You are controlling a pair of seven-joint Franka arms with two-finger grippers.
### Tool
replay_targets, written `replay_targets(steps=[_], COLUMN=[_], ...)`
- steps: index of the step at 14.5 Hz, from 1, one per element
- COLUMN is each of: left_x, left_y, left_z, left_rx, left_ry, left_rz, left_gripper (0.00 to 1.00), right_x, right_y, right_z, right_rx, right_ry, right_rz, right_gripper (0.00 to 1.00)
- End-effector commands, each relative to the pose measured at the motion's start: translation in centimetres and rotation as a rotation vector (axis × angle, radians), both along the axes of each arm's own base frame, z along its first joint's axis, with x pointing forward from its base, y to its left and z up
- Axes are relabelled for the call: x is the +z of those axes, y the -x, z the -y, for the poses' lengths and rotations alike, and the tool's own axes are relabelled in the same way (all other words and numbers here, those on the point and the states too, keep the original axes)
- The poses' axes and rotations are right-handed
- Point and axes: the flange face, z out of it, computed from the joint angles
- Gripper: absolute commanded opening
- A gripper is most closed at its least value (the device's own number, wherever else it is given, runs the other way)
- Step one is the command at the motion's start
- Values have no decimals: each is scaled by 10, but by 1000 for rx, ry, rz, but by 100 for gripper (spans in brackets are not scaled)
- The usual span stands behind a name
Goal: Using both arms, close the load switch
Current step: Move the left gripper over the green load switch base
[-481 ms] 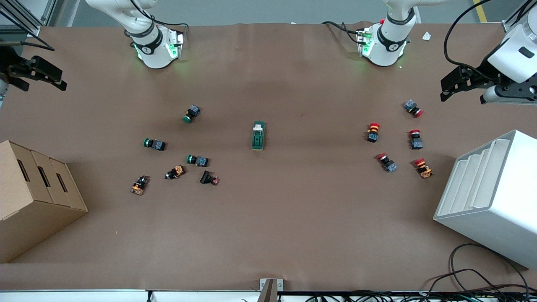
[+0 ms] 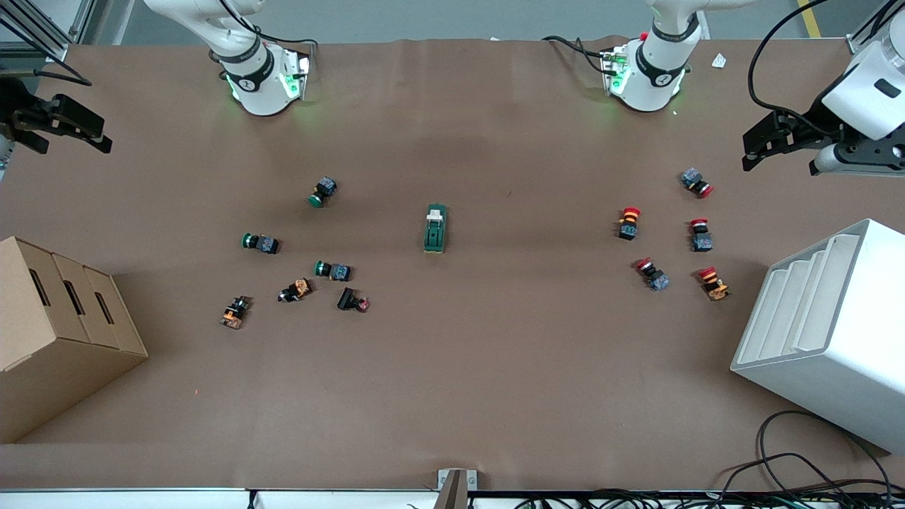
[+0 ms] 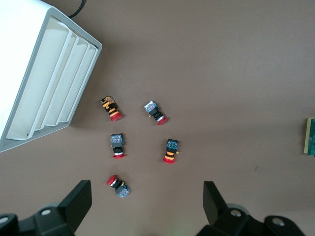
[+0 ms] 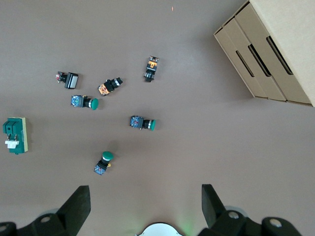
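Note:
The load switch [image 2: 435,229], a dark-green block with a cream lever at the end toward the arms' bases, lies flat in the middle of the table. It also shows in the right wrist view [image 4: 15,135] and at the edge of the left wrist view [image 3: 310,136]. My left gripper [image 2: 765,143] hangs open high over the left arm's end of the table, with nothing between its fingers [image 3: 76,204]. My right gripper [image 2: 67,126] hangs open high over the right arm's end, also holding nothing [image 4: 145,206]. Both are well away from the switch.
Several red-capped push-buttons [image 2: 628,222] lie toward the left arm's end, near a white slotted rack [image 2: 827,325]. Green and orange push-buttons [image 2: 332,269] are scattered toward the right arm's end, near a cardboard box [image 2: 56,332]. Cables [image 2: 799,474] trail at the table's front corner.

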Motion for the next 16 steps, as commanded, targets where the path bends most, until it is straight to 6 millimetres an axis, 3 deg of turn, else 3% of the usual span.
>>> replay_targets(steps=[1,2,6,9,12,16], left_x=[-1,-2,-25,-57,-93,-151], left_y=[-4,-4,-14,-10,-2,41], left_z=[14,19,84,158,233,327], left_rx=[-14,-23,-100,24,38,115], left_ry=[19,20,50,64,103,108], left_rz=[-17,-13,13,-27,-26,56], left_gripper=[100,100,100,100,100,100], right_x=[0,0,-1,-1,-1,-1], right_y=[5,5,5,5,5,4], right_z=[3,4,7,8,8,8], right_rx=[-9,-11,-17,-18,-18,-19], right_ry=[0,0,0,0,0,0], right_rz=[6,4,4,4,4,6], right_gripper=[100,100,100,100,100,100])
